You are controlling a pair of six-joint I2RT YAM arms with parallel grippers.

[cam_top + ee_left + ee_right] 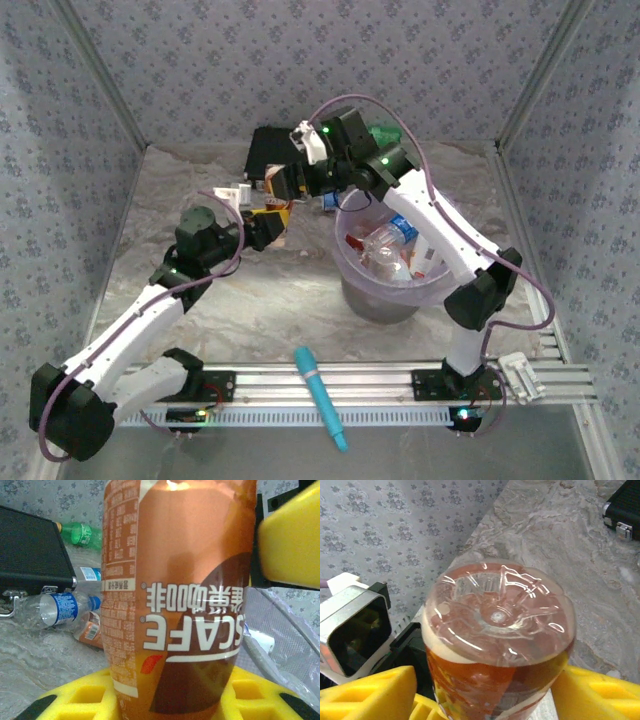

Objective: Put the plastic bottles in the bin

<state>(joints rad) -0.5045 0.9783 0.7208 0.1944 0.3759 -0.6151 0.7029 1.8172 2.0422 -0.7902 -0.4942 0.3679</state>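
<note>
While the orange bottle (pixel 190 605) hung above the surface (pixel 250 300), just left of the bin (pixel 372 300) and not over it, both arms met around it. The left gripper (pixel 268 226) was closed on it. In the left wrist view its yellow fingers (pixel 75 700) sat tight against either side of the brown-and-orange label, whose print read upside down.

The right gripper (pixel 284 186), on an arm that arched across the bin, was still closing around an orange-labelled bottle. Its own fingers (pixel 600 692) stood open at the sides, and the clear ribbed base was turned toward the right wrist camera. From above this looked to be the same bottle, though the two grippers overlapped too much to be sure.

The bin, a round grey bucket with a pale lilac liner, stood right of centre near the right arm's base. It already contained several plastic bottles (pixel 392 245), clear ones with blue and red on them.

More bottles lay outside it. A green bottle (pixel 82 534) rested at the back by the wall, beside the black box (pixel 30 555). A clear bottle (pixel 55 610) with a blue label lay on its side just in front of that box, and a smaller one with an orange label (pixel 90 630) was touching or nearly touching it. A cyan stick (pixel 320 395) lay across the rail at the near edge, between the two arm bases.
</note>
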